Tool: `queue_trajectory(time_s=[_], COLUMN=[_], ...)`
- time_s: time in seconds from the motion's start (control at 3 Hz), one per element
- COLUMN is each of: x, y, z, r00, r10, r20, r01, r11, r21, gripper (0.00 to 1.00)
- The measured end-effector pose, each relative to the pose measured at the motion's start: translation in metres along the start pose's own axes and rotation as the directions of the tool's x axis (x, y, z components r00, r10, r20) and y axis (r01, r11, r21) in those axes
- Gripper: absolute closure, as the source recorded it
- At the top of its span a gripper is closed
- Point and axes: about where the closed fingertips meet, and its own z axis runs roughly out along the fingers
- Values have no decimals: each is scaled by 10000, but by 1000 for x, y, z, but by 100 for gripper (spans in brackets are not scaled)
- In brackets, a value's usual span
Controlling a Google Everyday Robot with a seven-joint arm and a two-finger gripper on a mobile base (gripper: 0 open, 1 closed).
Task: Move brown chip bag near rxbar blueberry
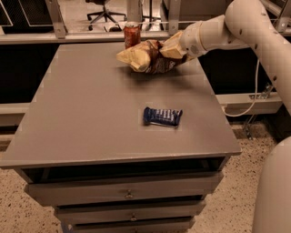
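Note:
The brown chip bag (144,57) lies crinkled at the far edge of the grey table (86,109), with pale tan ends and a dark brown middle. My gripper (178,48) reaches in from the right and is shut on the bag's right end, which is raised off the table. The tan fingers show in front of the bag. The rxbar blueberry (163,116) is a small dark blue bar lying flat near the middle right of the table, well in front of the bag.
A red soda can (132,34) stands at the table's far edge, just behind the bag's left end. Drawers (129,195) sit under the table front. An office chair (105,10) and a rail stand behind the table. A white cable hangs at the right.

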Motion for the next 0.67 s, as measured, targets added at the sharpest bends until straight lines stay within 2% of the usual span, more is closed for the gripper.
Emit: queue_trajectory(time_s=[0.33,0.67], x=[-15,-19], y=[14,37], z=[-22,-41], r00=[9995,9965], r10=[212,636], r20=[-229,-546], r01=[-219,-672], r11=[9993,9955], r21=[-302,-673], gripper=[100,100])
